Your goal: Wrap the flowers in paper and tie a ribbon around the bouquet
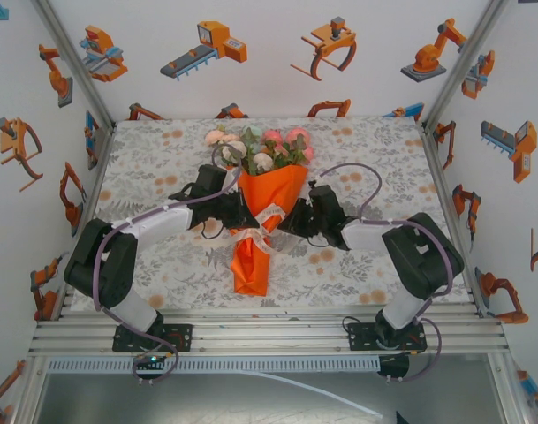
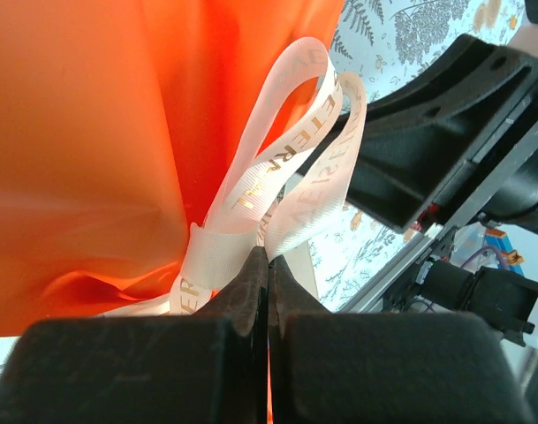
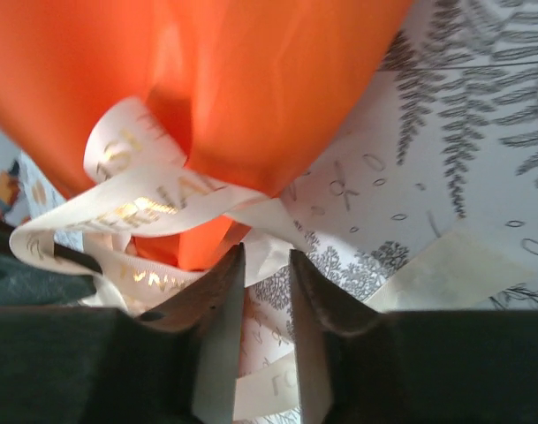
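Note:
The bouquet lies down the middle of the table, its orange paper cone narrowing toward the near edge. Pink, peach and white flowers fan out at its far end. The cream ribbon is wound round the cone's waist, with loops sticking out. My left gripper presses in from the left; in the left wrist view it is shut, and a lettered ribbon loop rises from its tips. My right gripper is open beside the paper, with ribbon strands lying between its fingers.
The leaf-print tablecloth covers the table. An aluminium rail runs along the near edge, with both arm bases on it. White walls with orange robot pictures close in the sides and back. The right arm's black body hangs close to my left gripper.

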`<state>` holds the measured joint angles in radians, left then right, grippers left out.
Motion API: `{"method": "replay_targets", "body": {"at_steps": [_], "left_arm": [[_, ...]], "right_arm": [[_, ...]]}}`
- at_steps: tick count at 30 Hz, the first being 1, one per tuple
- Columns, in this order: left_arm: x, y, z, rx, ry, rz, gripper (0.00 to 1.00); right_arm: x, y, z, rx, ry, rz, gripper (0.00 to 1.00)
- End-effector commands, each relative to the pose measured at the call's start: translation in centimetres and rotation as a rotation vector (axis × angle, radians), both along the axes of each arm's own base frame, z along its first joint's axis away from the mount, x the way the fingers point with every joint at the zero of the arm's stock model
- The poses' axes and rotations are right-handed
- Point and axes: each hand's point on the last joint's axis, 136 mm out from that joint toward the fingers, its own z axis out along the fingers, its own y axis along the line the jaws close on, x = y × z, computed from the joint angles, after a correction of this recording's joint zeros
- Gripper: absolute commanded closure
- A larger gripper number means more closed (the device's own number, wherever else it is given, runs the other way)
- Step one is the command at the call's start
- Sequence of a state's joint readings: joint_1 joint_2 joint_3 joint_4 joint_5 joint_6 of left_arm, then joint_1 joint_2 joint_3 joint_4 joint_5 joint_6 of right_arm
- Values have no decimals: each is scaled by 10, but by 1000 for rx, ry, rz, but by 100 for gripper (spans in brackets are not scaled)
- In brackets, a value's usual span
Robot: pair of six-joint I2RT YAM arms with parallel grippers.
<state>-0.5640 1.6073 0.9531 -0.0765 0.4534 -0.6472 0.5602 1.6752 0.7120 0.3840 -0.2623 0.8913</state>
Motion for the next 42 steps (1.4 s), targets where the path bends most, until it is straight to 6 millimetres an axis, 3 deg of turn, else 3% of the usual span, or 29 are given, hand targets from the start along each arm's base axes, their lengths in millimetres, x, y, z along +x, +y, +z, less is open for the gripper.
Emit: {"method": "replay_targets", "body": {"at_steps": [1,4,8,13,16,18,21,29,32,37,42], "left_arm": [[0,-1,13,-9,-34,-19,100],[1,0,14,-3,-41,-16,100],[0,-1,17,-10,-52,-32,100],[-4,-10,26,-39,-81,-94,99],[-6,-13,32,-39,-103,-110,99],[-5,-14,33,-33,-106,-106,99],[-3,-13,31,-23,-101,-99,98],[2,-12,31,-13,-110,-72,98],[3,-9,31,-4,-115,-61,98],[6,-3,29,15,-114,-32,98],[7,1,31,16,-127,-14,96]], "right_arm": [[17,-4,10,-3,-44,-49,85],[14,-10,13,-22,-62,-55,96],[12,-25,20,-101,-109,-71,97],[9,-17,31,-141,-172,34,59],[10,-9,35,-107,-215,71,49],[10,2,37,-65,-219,114,49],[9,15,31,-10,-179,152,52],[-2,11,-1,-2,-92,125,60],[-4,5,-7,-23,-89,113,75],[-6,4,2,-20,-117,124,96],[-14,9,22,6,-154,186,100]]}}
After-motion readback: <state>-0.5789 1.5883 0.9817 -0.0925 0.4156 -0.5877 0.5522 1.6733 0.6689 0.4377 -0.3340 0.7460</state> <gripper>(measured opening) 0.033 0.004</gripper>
